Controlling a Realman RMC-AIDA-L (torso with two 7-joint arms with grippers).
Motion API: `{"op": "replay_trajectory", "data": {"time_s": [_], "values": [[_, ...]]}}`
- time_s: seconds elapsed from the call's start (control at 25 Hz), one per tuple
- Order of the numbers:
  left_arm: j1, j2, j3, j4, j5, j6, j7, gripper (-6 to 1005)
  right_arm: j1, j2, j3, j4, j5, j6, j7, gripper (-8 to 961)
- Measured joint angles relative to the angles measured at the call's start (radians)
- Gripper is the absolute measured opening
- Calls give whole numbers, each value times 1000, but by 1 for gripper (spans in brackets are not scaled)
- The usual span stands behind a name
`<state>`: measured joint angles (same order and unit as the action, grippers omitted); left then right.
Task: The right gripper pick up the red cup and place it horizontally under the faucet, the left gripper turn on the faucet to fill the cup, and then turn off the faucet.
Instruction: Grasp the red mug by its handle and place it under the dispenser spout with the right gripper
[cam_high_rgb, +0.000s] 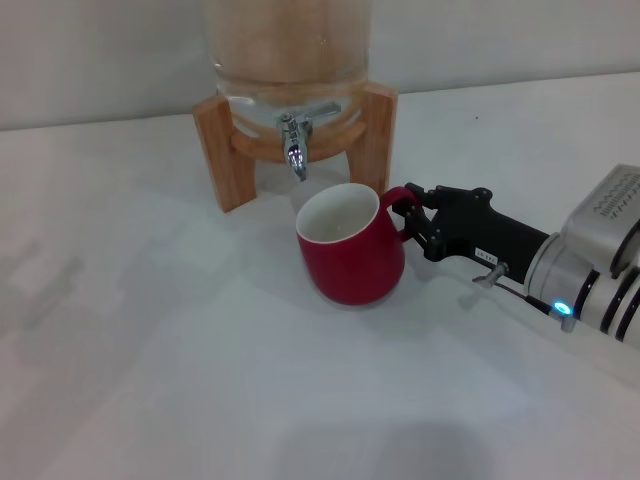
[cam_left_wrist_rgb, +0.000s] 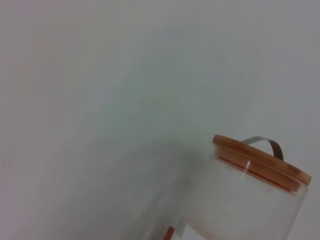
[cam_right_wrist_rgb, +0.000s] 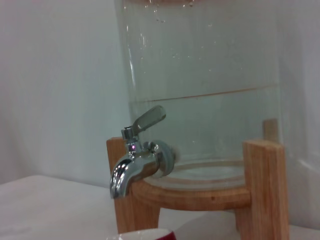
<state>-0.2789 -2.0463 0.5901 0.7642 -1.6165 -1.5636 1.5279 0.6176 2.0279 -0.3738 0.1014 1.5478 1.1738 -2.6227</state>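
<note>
The red cup (cam_high_rgb: 350, 248) is held tilted just above the white table, its white inside showing. It is just in front of and slightly right of the faucet (cam_high_rgb: 295, 142). My right gripper (cam_high_rgb: 410, 215) reaches in from the right and is shut on the cup's red loop handle. In the right wrist view the chrome faucet (cam_right_wrist_rgb: 135, 167) is close, its spout pointing down, and a sliver of the red cup's rim (cam_right_wrist_rgb: 145, 234) shows below it. The left gripper is out of view.
The faucet is fixed to a glass jar (cam_high_rgb: 290, 40) on a wooden stand (cam_high_rgb: 222, 150) at the back of the table. The left wrist view shows the jar's wooden lid (cam_left_wrist_rgb: 260, 162) with a metal handle against a pale wall.
</note>
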Motion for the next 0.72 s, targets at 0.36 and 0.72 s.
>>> {"op": "replay_trajectory", "data": {"time_s": [0.36, 0.72], "values": [[8, -3, -3, 7, 33, -16, 4, 825, 22, 0, 29, 15, -1, -36, -10, 165], [66, -1, -8, 7, 65, 125, 3, 825, 25, 0, 38, 16, 0, -37, -8, 164]]}}
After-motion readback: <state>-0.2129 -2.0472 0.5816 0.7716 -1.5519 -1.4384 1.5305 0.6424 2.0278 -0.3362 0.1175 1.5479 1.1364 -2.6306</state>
